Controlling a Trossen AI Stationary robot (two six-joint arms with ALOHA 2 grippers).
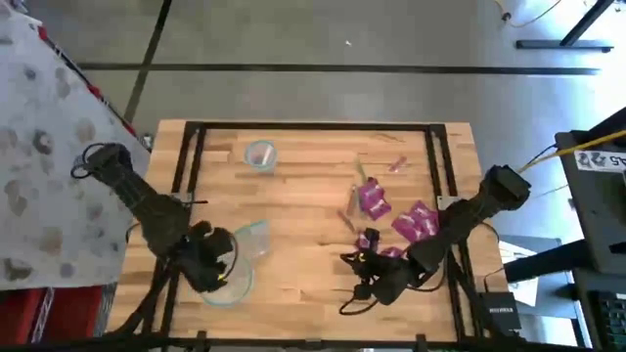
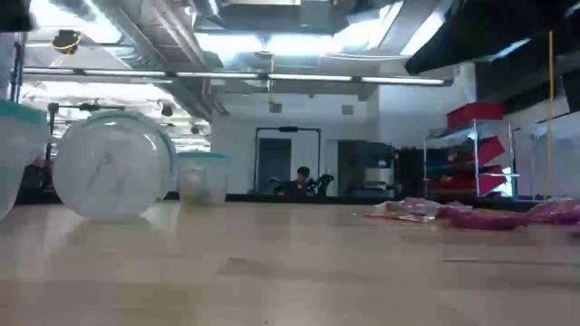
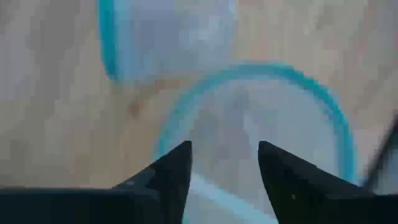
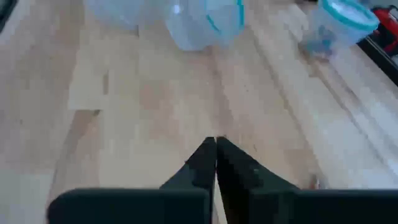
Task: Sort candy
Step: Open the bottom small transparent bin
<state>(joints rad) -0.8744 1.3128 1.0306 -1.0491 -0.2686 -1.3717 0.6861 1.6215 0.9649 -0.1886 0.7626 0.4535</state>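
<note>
**Both claws low on the wooden tabletop, candy heaped at right**

In the overhead frame the light butcher-block wooden tabletop carries a loose cluster of small magenta-purple wrapped candy in its right-centre part, with a few thin pink and reddish pieces scattered just above, toward the upper right.

The right claw sits at lower centre-right, just below the candy heap; its own camera shows the 2 dark fingers pressed together, tips touching, holding nothing visible.

The left claw is at lower left, above a round clear plastic bowl with a pale teal rim. Its fingers are spread apart over that rim. A second clear teal-rimmed bowl lies tilted just beside it, and a smaller clear tub stands apart at upper centre.
</note>
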